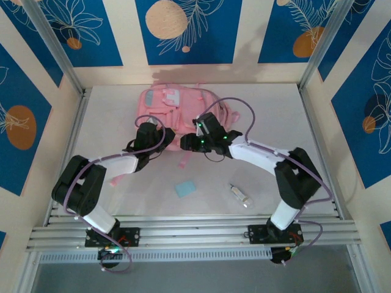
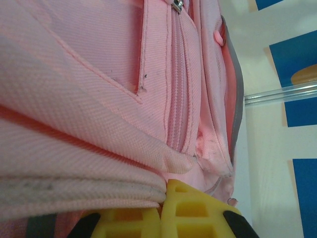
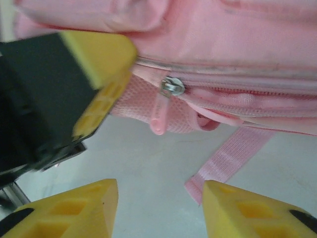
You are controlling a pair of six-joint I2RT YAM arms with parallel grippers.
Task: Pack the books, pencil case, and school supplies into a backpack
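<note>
One backpack (image 1: 177, 107) lies far back on the table (image 1: 275, 122), its near edge clamped by the left gripper (image 2: 162, 198). The right gripper (image 3: 161, 198), apart and empty, is best closed squarely on the zipper pull (image 3: 159, 116) with the fabric held taut. One blue pad (image 1: 185, 188) and one tube (image 1: 240, 196) are counted, loose.

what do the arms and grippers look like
The left arm and right arm have black joints, white links and a looping lilac cable. The right gripper has yellow fingers with square recesses; green lights glow at its wrist.
</note>
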